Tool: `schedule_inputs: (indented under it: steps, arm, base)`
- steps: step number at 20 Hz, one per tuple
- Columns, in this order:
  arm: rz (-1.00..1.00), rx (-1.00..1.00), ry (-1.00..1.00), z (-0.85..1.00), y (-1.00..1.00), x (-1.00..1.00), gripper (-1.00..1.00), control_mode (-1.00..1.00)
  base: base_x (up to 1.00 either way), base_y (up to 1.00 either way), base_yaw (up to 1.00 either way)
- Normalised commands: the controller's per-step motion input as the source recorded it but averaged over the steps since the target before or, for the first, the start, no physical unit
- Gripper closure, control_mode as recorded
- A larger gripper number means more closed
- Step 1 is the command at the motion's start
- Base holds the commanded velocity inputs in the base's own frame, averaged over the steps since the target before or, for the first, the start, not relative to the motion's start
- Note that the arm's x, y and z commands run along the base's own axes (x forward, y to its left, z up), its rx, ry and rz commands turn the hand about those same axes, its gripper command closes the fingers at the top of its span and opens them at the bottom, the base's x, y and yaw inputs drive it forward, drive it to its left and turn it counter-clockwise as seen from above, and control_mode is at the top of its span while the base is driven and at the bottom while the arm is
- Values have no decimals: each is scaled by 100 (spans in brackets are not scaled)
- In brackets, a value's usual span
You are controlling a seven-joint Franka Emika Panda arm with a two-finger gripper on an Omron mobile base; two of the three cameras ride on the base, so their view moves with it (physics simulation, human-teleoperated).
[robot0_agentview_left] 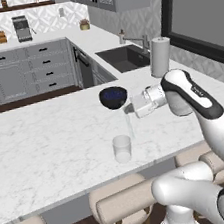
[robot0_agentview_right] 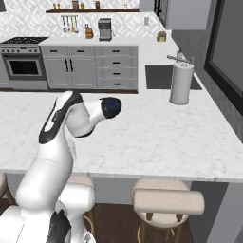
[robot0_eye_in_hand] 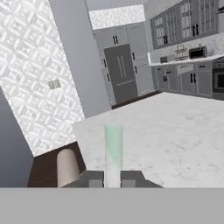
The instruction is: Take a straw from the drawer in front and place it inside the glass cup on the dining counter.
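A pale green translucent straw (robot0_eye_in_hand: pixel 113 146) stands pinched between my fingertips, and my gripper (robot0_eye_in_hand: pixel 112 179) is shut on it. In the left base view the hand (robot0_agentview_left: pixel 113 97) hovers over the dining counter (robot0_agentview_left: pixel 48 143), with the thin straw (robot0_agentview_left: pixel 129 124) slanting down from it. The glass cup (robot0_agentview_left: pixel 122 149) stands upright near the counter's front edge, just below the straw's lower end. I cannot tell whether the tip is inside the rim. In the right base view my arm covers the cup, and the hand (robot0_agentview_right: pixel 111 107) is over the dining counter (robot0_agentview_right: pixel 156 137). The drawer is out of view.
A paper towel roll (robot0_agentview_left: pixel 160 57) (robot0_agentview_right: pixel 182 84) stands at the counter's far right, beside the sink (robot0_agentview_left: pixel 124 58). Padded stools (robot0_agentview_left: pixel 122 203) (robot0_agentview_right: pixel 168 201) line the front edge below the overhang. Grey cabinets and an oven (robot0_agentview_right: pixel 23 66) stand along the back wall.
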Motion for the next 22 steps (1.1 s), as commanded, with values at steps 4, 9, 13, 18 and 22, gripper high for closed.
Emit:
schedule_inputs:
  steps: [4,9,13,18,22]
  arm:
    - [8,4,-5,-30,0,48,100,-100]
    - [4,0,0,-44,0,48,100,-100]
    - [4,0,0,-38,0,65,100,-100]
    - [5,0,0,-32,0,68,100,-100]
    - [6,1,0,-37,4,58,100,-100]
  base:
    - [0,0,0]
    - [0,0,0]
    - [0,0,0]
    - [0,0,0]
    - [0,0,0]
